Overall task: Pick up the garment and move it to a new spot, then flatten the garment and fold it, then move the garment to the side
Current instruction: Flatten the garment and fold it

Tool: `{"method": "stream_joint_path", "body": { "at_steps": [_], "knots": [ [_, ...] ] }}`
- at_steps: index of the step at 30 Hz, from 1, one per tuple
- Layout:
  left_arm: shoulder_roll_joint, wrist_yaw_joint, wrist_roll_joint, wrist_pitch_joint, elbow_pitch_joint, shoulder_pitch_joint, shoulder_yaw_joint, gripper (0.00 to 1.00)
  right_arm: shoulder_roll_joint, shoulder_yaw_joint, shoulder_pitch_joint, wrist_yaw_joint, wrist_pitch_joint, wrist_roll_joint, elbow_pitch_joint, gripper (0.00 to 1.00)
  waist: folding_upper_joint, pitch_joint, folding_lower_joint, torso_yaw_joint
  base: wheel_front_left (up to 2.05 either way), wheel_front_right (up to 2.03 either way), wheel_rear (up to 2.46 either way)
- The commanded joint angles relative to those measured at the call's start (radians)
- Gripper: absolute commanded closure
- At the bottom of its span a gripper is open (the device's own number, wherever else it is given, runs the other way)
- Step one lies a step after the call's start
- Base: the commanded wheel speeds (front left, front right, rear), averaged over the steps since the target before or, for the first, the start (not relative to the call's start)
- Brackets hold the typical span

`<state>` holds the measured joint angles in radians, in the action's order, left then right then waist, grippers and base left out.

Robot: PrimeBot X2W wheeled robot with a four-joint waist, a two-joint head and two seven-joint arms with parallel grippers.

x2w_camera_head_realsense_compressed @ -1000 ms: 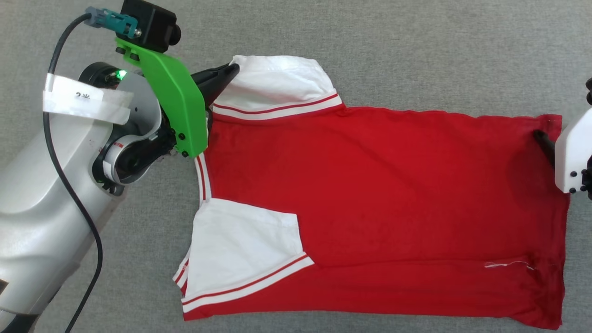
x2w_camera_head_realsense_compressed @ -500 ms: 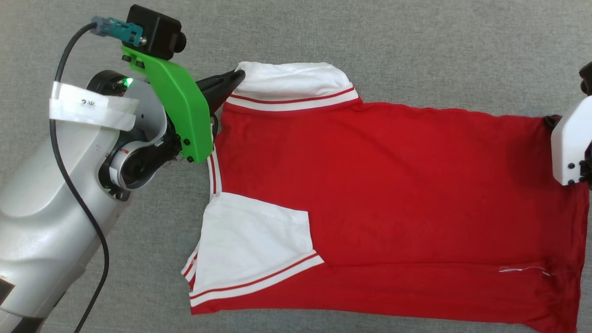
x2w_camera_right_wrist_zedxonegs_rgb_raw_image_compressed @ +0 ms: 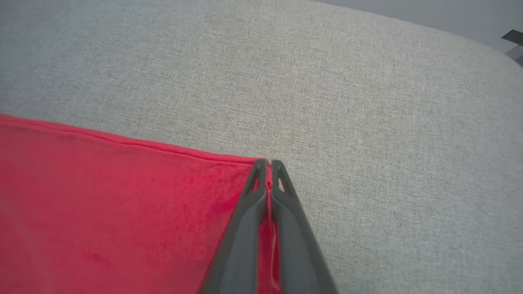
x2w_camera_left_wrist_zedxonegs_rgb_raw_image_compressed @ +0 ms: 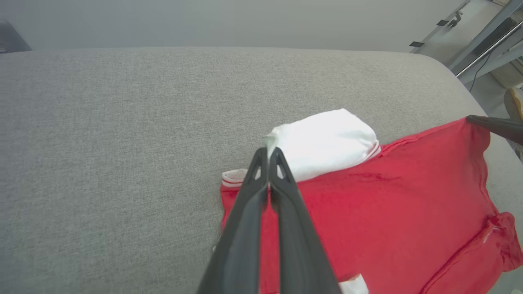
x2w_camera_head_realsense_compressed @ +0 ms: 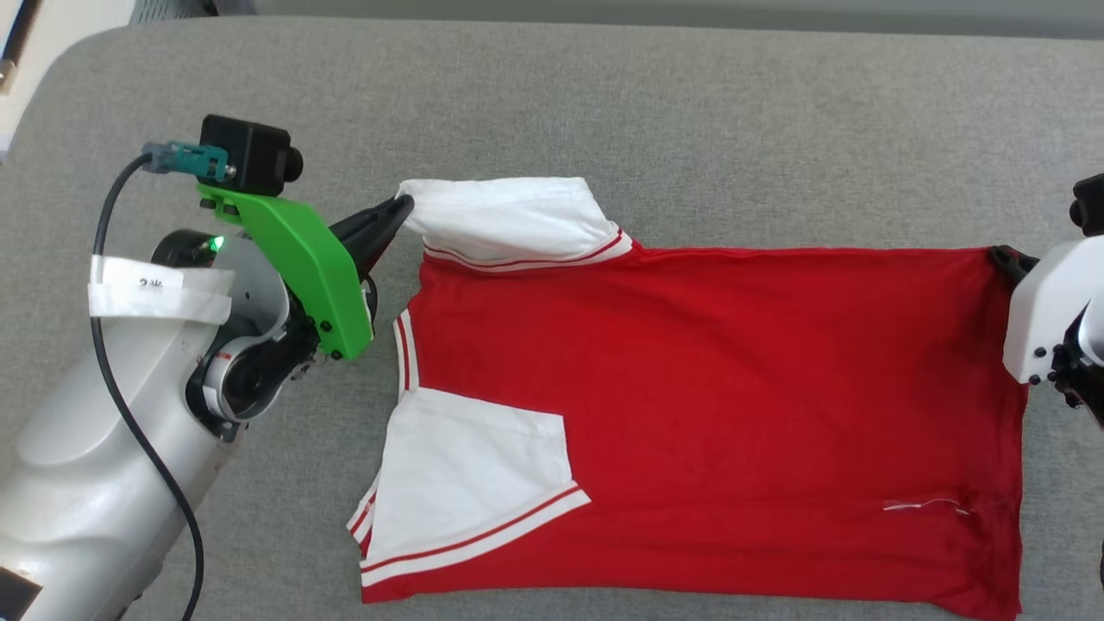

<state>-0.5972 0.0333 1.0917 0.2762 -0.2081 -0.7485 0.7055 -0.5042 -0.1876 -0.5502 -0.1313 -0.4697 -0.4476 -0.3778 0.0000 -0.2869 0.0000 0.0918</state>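
Note:
The garment [x2w_camera_head_realsense_compressed: 707,414], a red shirt with white sleeves, lies spread on the grey padded surface, plain red side up. My left gripper [x2w_camera_head_realsense_compressed: 402,207] is shut on the far white sleeve's corner; the left wrist view has the dark fingers pinching that white cloth [x2w_camera_left_wrist_zedxonegs_rgb_raw_image_compressed: 327,143]. My right gripper [x2w_camera_head_realsense_compressed: 1002,256] is shut on the far hem corner, and the right wrist view has red fabric [x2w_camera_right_wrist_zedxonegs_rgb_raw_image_compressed: 122,196] pinched between the closed fingers [x2w_camera_right_wrist_zedxonegs_rgb_raw_image_compressed: 267,164]. The near white sleeve [x2w_camera_head_realsense_compressed: 470,474] lies folded over the red body.
The grey cushioned surface [x2w_camera_head_realsense_compressed: 690,112] stretches beyond the garment toward its rounded far edge. In the left wrist view, metal frame legs [x2w_camera_left_wrist_zedxonegs_rgb_raw_image_compressed: 482,45] stand off the surface at the upper right.
The right gripper has closed on the hem corner. The head camera has shifted, bringing the surface's far edge into view. The far sleeve has lifted slightly at the left gripper.

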Motion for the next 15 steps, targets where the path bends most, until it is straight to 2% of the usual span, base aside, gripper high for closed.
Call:
{"method": "stream_joint_path", "body": {
  "at_steps": [1,9,14,15],
  "knots": [
    [-0.005,-0.01,0.004,-0.01,0.006,0.03,-0.004,1.0,0.008,0.009,0.025,0.001,0.027,-0.012,-0.003,1.0,0.0,0.054,0.0,-0.005,0.0,0.0,0.0],
    [-0.04,-0.046,0.02,-0.027,0.075,0.15,0.006,1.0,0.009,0.028,0.134,0.001,0.136,-0.057,0.012,1.0,0.0,0.13,0.0,0.004,0.0,0.0,0.0],
    [-0.06,-0.08,0.033,-0.042,0.128,0.242,0.014,1.0,0.003,0.034,0.219,0.001,0.197,-0.058,0.042,1.0,0.0,0.155,0.0,0.012,0.0,0.0,0.0],
    [-0.072,-0.097,0.043,-0.054,0.154,0.298,0.017,1.0,0.002,0.045,0.265,0.001,0.224,-0.07,0.065,1.0,0.0,0.163,0.0,0.014,0.0,0.0,0.0]
  ]
}}
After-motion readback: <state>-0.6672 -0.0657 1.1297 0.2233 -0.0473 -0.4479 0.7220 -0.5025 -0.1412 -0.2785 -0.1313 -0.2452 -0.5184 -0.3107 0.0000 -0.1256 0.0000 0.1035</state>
